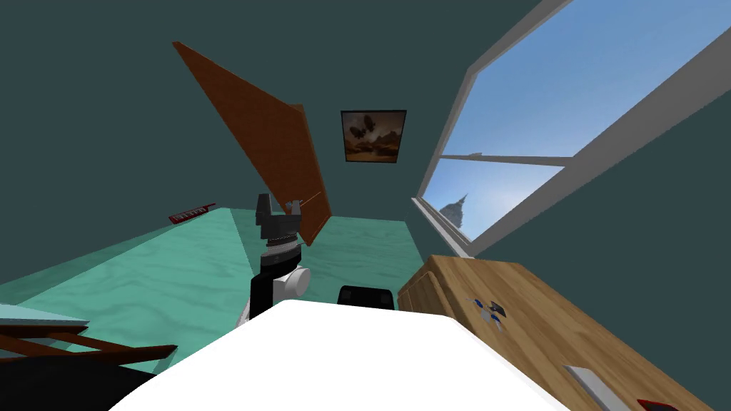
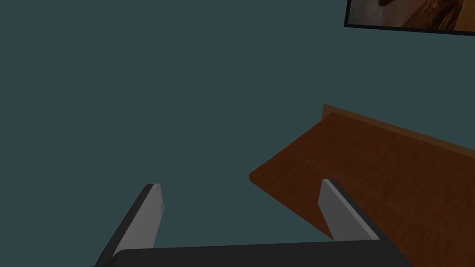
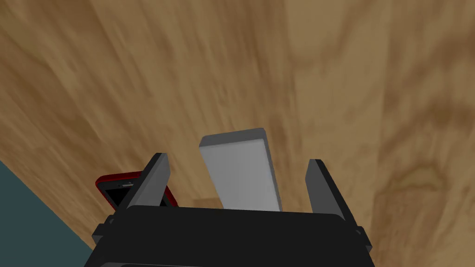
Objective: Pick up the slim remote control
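The slim remote control [image 3: 241,171] is a plain grey slab lying flat on a light wooden tabletop [image 3: 324,69]. My right gripper [image 3: 237,158] hangs over it, open, with one finger on each side of the slab and a gap left on both sides. The gripper's dark body hides the remote's near end. In the head view the remote [image 1: 596,389] lies near the table's [image 1: 571,314] close end, at the picture's bottom right. My left gripper [image 1: 278,207] is raised in front of me, open and holding nothing [image 2: 241,183].
A red-cased phone [image 3: 113,185] lies beside the remote, just outside one right finger and near the table edge. Small blue and dark items [image 1: 489,312] sit further along the table. A brown door panel [image 1: 264,143] leans ahead; a red pennant hangs on the wall.
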